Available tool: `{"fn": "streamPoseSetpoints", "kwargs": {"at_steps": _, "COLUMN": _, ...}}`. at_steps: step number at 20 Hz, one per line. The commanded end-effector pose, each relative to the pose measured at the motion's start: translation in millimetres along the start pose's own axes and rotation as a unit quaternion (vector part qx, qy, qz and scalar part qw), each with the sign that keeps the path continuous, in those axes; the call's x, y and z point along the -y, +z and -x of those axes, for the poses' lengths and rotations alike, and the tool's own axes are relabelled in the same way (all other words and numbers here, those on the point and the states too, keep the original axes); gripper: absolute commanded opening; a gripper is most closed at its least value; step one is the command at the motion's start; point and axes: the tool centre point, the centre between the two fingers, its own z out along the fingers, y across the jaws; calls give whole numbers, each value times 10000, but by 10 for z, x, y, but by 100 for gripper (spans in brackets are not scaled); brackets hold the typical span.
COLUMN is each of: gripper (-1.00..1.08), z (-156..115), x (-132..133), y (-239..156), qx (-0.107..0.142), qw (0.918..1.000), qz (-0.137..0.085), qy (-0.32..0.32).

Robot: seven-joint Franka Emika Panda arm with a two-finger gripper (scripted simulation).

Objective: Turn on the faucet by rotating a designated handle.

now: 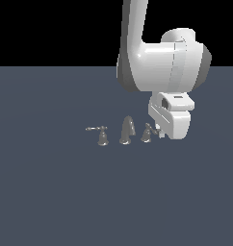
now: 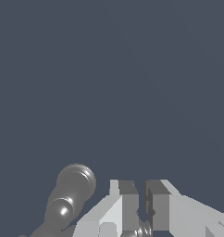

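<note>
The faucet is a small shiny grey metal set on the floor in the exterior view. Its curved spout [image 1: 127, 129] stands in the middle. The twin handle [image 1: 102, 136], its bar pointing to the exterior view's left, stands on one side. The handle [image 1: 147, 133] stands on the exterior view's right of the spout. My gripper [image 1: 159, 130] is low, right beside that handle and mostly hidden under the white hand. In the wrist view my gripper [image 2: 141, 186] has its fingers [image 2: 127, 203] almost together. A rounded piece of the handle [image 2: 142, 229] shows at the gap. The spout [image 2: 70, 196] lies beside it.
The white arm [image 1: 157, 62] rises above the faucet on the exterior view's right. A flat dark grey-blue floor [image 1: 65, 192] spreads all around the faucet, with a black background behind it.
</note>
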Motion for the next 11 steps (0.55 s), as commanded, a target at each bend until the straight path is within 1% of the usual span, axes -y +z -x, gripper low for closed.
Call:
{"fn": "streamPoseSetpoints", "kwargs": {"at_steps": 1, "gripper": -100, "z": 0, "x": 0, "y": 0, "qx": 0, "qw": 10000, "qz": 0, "qy": 1}}
{"fn": "streamPoseSetpoints", "kwargs": {"at_steps": 9, "gripper": -100, "z": 567, "x": 151, "y": -12, "qx": 34, "qw": 9999, "qz": 2, "qy": -131}}
{"fn": "streamPoseSetpoints", "kwargs": {"at_steps": 10, "gripper": -100, "z": 628, "x": 168, "y": -14, "qx": 38, "qw": 9999, "qz": 3, "qy": -146}}
{"fn": "streamPoseSetpoints", "kwargs": {"at_steps": 11, "gripper": -100, "z": 628, "x": 168, "y": -14, "qx": 38, "qw": 9999, "qz": 3, "qy": -146}}
